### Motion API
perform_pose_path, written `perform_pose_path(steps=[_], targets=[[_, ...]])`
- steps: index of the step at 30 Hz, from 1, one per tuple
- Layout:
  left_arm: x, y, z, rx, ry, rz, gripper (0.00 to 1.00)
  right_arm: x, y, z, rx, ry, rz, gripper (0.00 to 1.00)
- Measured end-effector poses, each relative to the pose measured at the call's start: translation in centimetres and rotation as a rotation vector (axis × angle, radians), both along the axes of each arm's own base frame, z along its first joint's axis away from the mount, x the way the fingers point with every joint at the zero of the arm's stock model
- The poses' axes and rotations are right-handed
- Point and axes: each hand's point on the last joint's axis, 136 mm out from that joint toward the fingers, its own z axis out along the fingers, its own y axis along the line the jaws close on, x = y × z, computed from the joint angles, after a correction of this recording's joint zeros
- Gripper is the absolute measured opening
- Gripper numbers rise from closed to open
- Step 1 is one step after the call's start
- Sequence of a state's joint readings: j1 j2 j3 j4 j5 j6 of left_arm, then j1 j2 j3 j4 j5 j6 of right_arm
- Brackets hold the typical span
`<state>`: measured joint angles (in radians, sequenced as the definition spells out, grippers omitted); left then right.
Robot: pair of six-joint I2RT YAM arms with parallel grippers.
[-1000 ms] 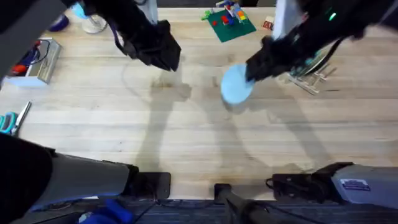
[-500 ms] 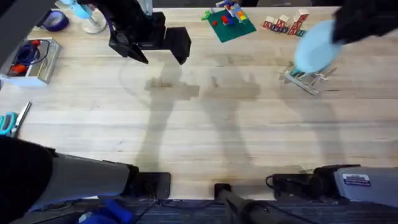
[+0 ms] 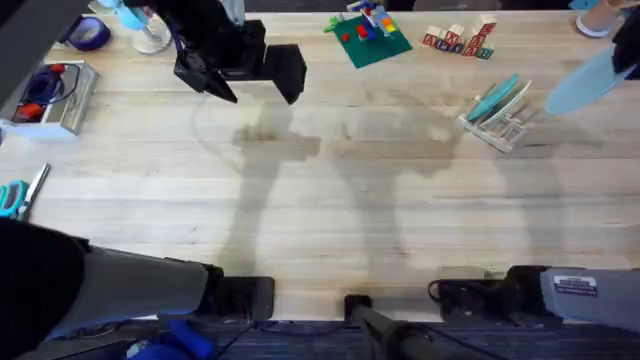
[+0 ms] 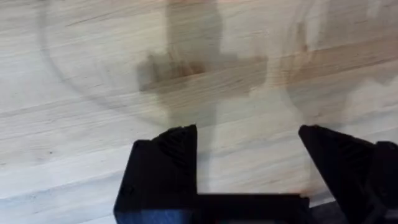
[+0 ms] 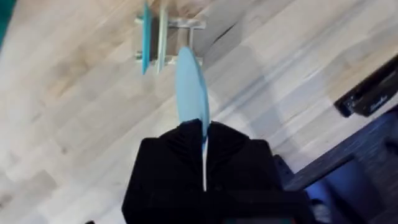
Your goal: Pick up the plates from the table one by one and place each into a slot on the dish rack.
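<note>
**Blue plate held above the far right edge; rack partly filled**

Right hand [image 5: 204,158]: fingers closed tight on the rim of a light blue plate [image 3: 585,82], which it carries edge-on. In the overhead view the plate hangs tilted at the far right border of the surface [image 3: 330,200], just beyond the rack and apart from it. In the right wrist view the plate's thin edge lines up close to the rack's plates.

Dish rack [image 3: 497,122]: pale wood, standing on the right part of the surface, set at an angle to the plank grain. A teal plate [image 3: 492,97] leans in one slot with a paler plate beside it; which slots they fill cannot be told.

Left hand [image 4: 249,165]: black fingers spread wide, nothing between them, hovering over bare wood at the far left-centre.

Open room: the whole middle and near half of the surface lies bare, crossed by the arms' shadows.

Edge items: green baseplate with coloured bricks [image 3: 367,32] and small blocks [image 3: 458,40] along the far edge; a box [image 3: 55,97] and scissors [image 3: 18,192] at the left edge, well apart from the rack.
</note>
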<state>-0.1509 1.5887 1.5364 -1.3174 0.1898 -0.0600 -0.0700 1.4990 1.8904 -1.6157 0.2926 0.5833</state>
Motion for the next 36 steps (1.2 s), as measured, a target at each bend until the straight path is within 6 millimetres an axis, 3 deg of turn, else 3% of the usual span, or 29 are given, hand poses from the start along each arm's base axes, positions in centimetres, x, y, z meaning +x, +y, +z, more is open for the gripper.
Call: perform_pose_path(steps=[12, 24, 36], targets=[[0.0, 0.0, 0.0, 0.000, 0.000, 0.000, 0.994, 0.2, -1.2, -0.2, 0.023, -0.049, -0.234, 0.032], [0.0, 0.0, 0.0, 0.000, 0.000, 0.000, 0.993, 4.1, -2.1, -5.8, 0.010, 0.138, -0.211, 0.032], [0.0, 0.0, 0.0, 0.000, 0.000, 0.000, 0.994, 4.0, -4.0, -6.6, 0.005, 0.185, -0.184, 0.031]])
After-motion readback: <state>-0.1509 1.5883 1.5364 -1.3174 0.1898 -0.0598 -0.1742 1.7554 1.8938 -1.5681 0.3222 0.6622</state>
